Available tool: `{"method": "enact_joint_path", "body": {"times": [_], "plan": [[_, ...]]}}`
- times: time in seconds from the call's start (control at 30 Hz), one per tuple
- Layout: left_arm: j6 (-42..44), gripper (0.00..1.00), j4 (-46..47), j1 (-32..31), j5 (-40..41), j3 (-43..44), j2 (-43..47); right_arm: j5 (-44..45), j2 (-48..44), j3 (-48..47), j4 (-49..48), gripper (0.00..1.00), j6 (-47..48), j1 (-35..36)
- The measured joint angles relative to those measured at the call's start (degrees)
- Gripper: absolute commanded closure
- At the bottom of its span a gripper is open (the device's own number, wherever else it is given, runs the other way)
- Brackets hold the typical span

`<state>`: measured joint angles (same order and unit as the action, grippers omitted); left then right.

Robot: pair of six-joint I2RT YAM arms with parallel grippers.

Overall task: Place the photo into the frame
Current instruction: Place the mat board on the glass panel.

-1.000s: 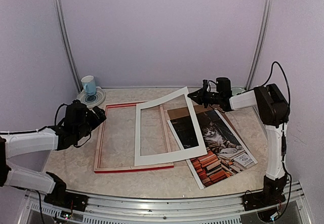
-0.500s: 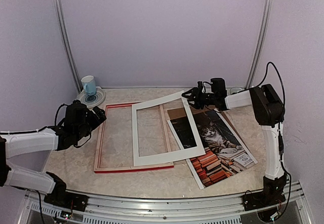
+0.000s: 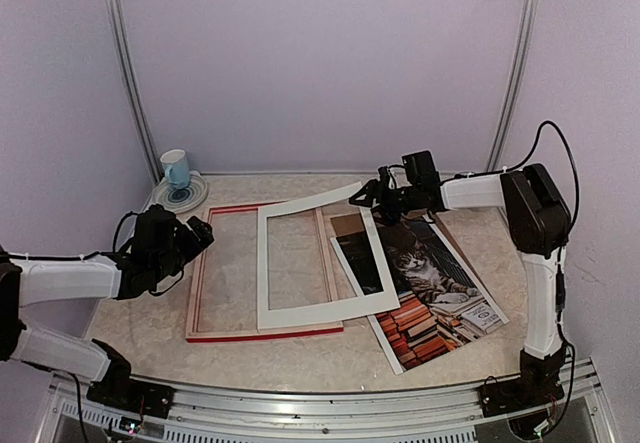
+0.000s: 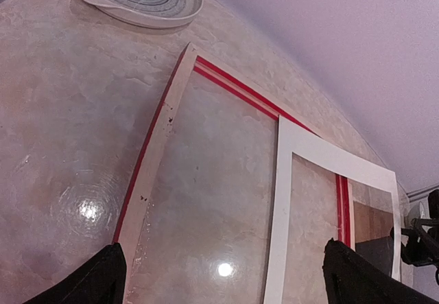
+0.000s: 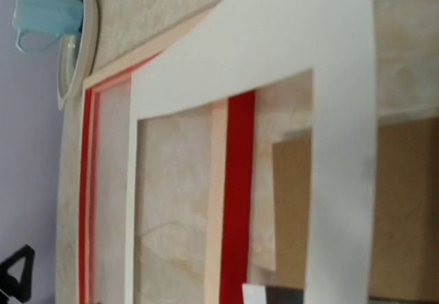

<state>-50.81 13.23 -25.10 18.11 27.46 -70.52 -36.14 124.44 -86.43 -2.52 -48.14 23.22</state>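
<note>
The frame [image 3: 197,283], red-faced with pale wood sides, lies flat left of centre, and its left rail [image 4: 154,146] shows in the left wrist view. The photo [image 3: 440,283], a tabby cat among books, lies to the right. A white mat [image 3: 263,263] rests across the frame's right rail [image 5: 236,180] and the photo's left edge. My right gripper [image 3: 368,195] hovers at the mat's far right corner, fingers apart and holding nothing. My left gripper [image 3: 200,231] is open beside the frame's far left corner, its fingertips [image 4: 103,280] straddling the frame's inside.
A brown backing board [image 3: 348,225] lies under the photo's far end. A blue cup [image 3: 175,168] stands on a patterned saucer [image 3: 185,195] at the back left corner. Marble table, walls close on three sides.
My right gripper has opened and let go of the mat's far corner. The mat has dropped flatter and slid left over the frame. The left arm has barely moved.
</note>
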Motion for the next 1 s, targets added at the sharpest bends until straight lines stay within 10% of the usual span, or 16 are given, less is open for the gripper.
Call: {"method": "enact_joint_path", "body": {"times": [1.0], "plan": [[-0.37,0.01,1.99,-0.07,-0.35,-0.81,-0.26,6.12,-0.37,-2.12,15.56,0.22,11.91,3.17]]}}
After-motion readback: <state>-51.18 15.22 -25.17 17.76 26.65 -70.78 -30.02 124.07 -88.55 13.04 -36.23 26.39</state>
